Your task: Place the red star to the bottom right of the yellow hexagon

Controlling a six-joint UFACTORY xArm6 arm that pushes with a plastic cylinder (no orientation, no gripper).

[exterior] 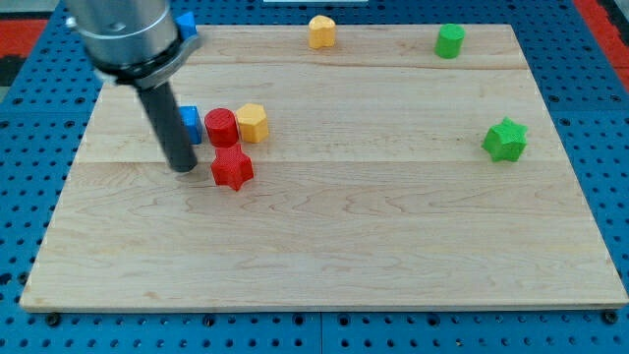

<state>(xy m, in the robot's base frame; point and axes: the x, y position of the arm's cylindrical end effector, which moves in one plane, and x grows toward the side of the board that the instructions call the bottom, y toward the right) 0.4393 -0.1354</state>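
Note:
The red star [232, 169] lies on the wooden board [393, 236], left of the middle. The yellow hexagon [253, 122] sits just above and right of it, touching a red cylinder [221, 128] on its left. My tip [184, 168] is on the board just left of the red star, with a small gap between them. A blue block [190, 124] stands partly hidden behind the rod, left of the red cylinder.
A yellow block [321, 31] and a green block [450, 40] sit near the view's top edge of the board. A green star [505, 140] is at the right. Another blue block [186, 25] peeks out at the top left behind the arm.

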